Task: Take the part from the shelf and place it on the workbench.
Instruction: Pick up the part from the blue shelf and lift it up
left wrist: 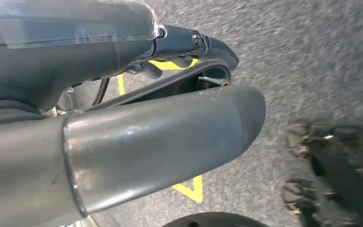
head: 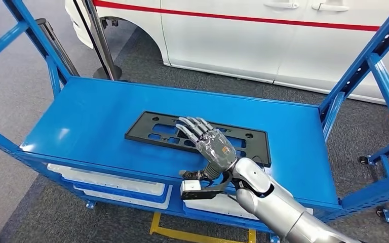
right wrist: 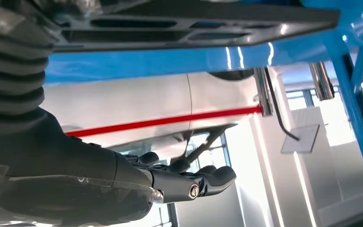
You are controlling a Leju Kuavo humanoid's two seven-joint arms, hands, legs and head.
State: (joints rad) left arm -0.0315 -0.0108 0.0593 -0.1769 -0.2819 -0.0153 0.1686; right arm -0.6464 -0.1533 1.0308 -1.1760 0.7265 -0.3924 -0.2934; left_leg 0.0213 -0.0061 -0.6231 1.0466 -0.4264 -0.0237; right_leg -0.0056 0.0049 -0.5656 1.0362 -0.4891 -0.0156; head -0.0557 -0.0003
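A flat black plastic part (head: pixel 152 129) with several slots lies on the blue metal top (head: pixel 91 116) of the rack, a little right of centre. My right hand (head: pixel 210 147) hovers over the part's middle, back up, fingers stretched out and spread, holding nothing. Its thumb hangs by the top's front edge. In the right wrist view the part (right wrist: pixel 194 23) lies flat on the blue surface, with a clear gap between it and the fingers (right wrist: pixel 184 182). My left hand (left wrist: pixel 160 132) hangs over the grey floor, and nothing is in it.
Blue frame uprights (head: pixel 364 66) rise at both ends of the top. White bins (head: pixel 111 182) sit on the level below. A white car (head: pixel 263 35) with a red stripe stands behind, and a dark pole on a round base (head: pixel 104 50) at back left.
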